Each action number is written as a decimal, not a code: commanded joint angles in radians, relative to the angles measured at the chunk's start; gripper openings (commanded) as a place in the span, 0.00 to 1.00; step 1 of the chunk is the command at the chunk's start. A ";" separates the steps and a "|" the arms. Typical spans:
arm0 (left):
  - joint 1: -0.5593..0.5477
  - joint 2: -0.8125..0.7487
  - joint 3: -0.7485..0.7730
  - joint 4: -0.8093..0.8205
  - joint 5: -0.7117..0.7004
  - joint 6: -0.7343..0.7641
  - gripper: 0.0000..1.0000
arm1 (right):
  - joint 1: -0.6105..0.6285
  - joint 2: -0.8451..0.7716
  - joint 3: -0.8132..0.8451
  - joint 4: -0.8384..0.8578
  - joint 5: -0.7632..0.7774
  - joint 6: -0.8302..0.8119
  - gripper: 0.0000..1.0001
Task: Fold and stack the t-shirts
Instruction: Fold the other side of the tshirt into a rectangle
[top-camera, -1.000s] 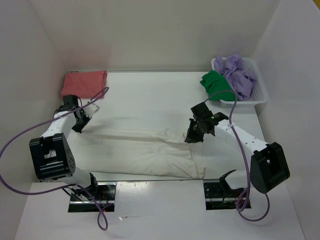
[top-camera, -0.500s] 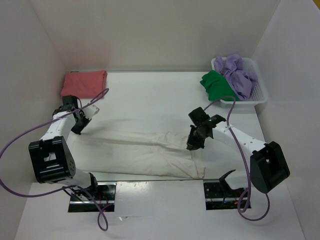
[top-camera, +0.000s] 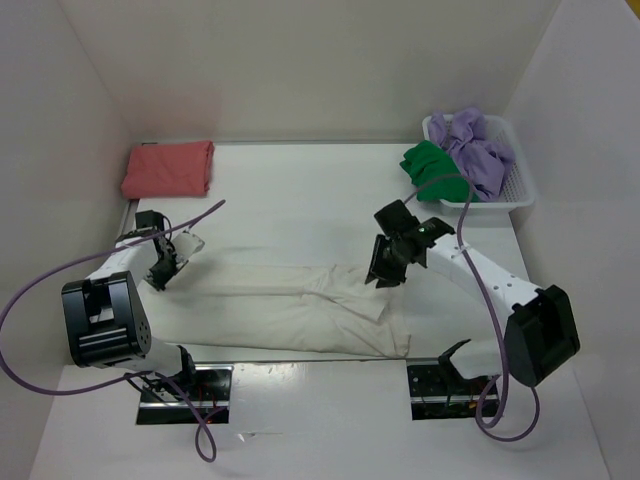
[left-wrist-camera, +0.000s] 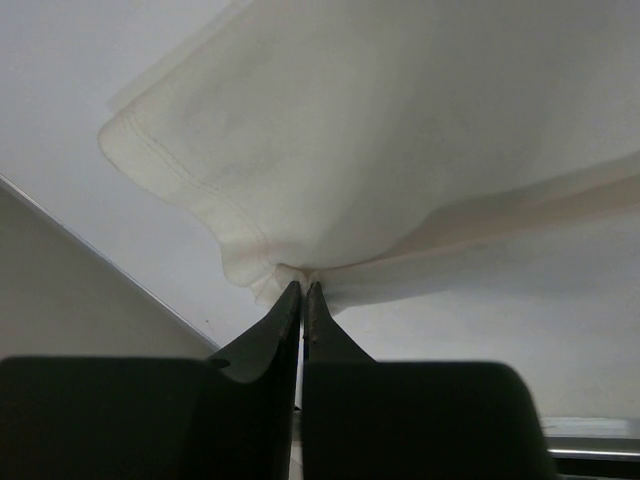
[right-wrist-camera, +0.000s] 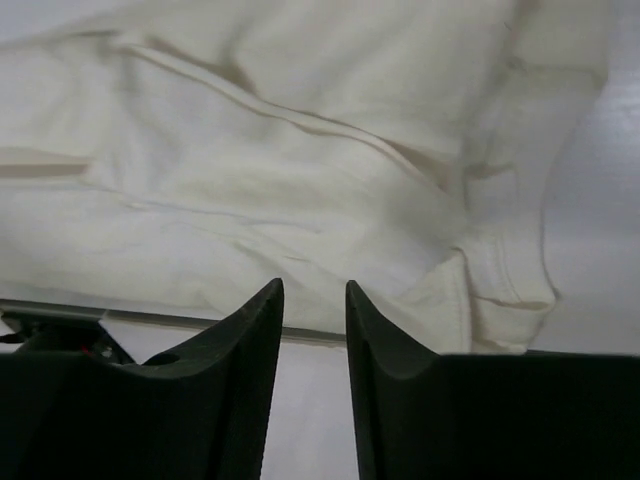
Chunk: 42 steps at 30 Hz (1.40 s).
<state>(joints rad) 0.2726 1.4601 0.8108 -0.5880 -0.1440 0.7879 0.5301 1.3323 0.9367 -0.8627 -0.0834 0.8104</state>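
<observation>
— Where is the cream-white cloth t-shirt (top-camera: 290, 305) laid?
— Mid-frame on the surface (top-camera: 300, 190). One corner is clamped in the left claw (left-wrist-camera: 302, 292), likely for tension. The right claw (right-wrist-camera: 314, 305) is held apart, empty.

This is a robotics lab test cell. Plain white panels (top-camera: 300, 60) box in a white table (top-camera: 300, 190) on three sides. A left arm (top-camera: 115, 262) and a right arm (top-camera: 475, 272), both white and black, stand on metal plates (top-camera: 212, 382) at its near edge, trailing loose purple cables (top-camera: 195, 213). The only goods are staged props: a cream-white t-shirt (top-camera: 270, 310), a folded salmon-red t-shirt (top-camera: 168, 168) and a white mesh basket (top-camera: 522, 185) holding a green cloth and a lavender cloth.
</observation>
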 joint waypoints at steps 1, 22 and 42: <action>-0.004 0.003 -0.007 0.025 -0.031 0.031 0.00 | 0.034 0.020 0.157 0.076 0.027 -0.077 0.38; -0.013 0.003 0.011 0.016 -0.031 0.011 0.00 | 0.120 0.558 0.424 0.212 -0.018 -0.201 0.37; -0.013 -0.018 0.013 0.066 -0.054 0.057 0.00 | 0.244 0.370 0.228 0.163 -0.134 -0.063 0.00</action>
<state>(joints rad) 0.2600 1.4628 0.8436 -0.5297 -0.1738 0.8043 0.7341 1.7451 1.2007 -0.6865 -0.1719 0.6952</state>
